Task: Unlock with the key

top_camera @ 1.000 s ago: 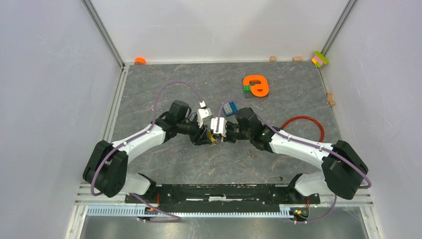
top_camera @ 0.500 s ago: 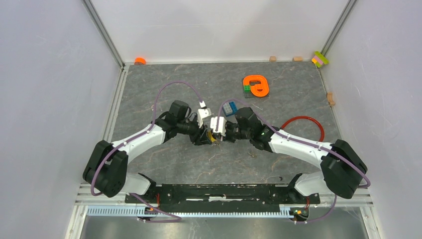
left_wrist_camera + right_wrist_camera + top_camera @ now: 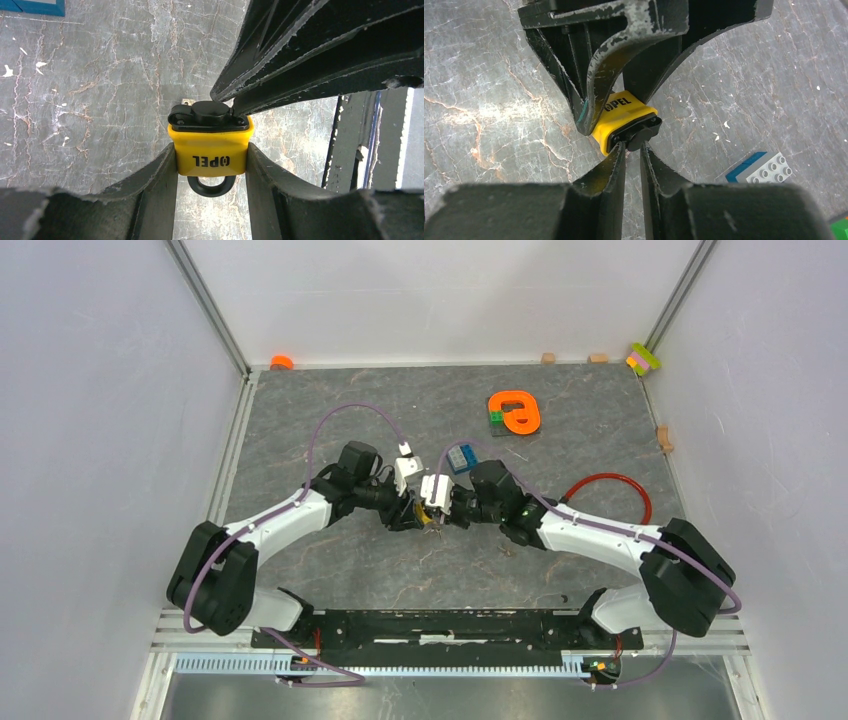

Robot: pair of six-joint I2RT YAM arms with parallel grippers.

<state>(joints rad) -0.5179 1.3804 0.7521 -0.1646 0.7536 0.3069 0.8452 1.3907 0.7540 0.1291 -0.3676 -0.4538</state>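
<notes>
A small yellow padlock [image 3: 210, 145] hangs above the table, its sides clamped by my left gripper [image 3: 211, 155] and its black shackle pointing at that wrist camera. A black cap [image 3: 210, 114] covers its far end. My right gripper [image 3: 633, 146] meets it head-on, jaws almost together with a thin gap, fingertips [image 3: 620, 150] closing just in front of that cap [image 3: 640, 132]. A tiny silver corner of the key [image 3: 187, 102] peeks out behind the cap; the rest is hidden. In the top view both grippers [image 3: 412, 510] [image 3: 442, 512] meet mid-table.
A blue and white brick [image 3: 460, 458] lies just behind the grippers. Farther back sits an orange ring part [image 3: 515, 412] with a green brick. A red cable loop [image 3: 608, 490] lies by the right arm. Small blocks [image 3: 643, 358] line the back edge.
The right gripper's jaws have narrowed just in front of the padlock's cap, and the right arm has edged slightly left. The left gripper and padlock have stayed put.
</notes>
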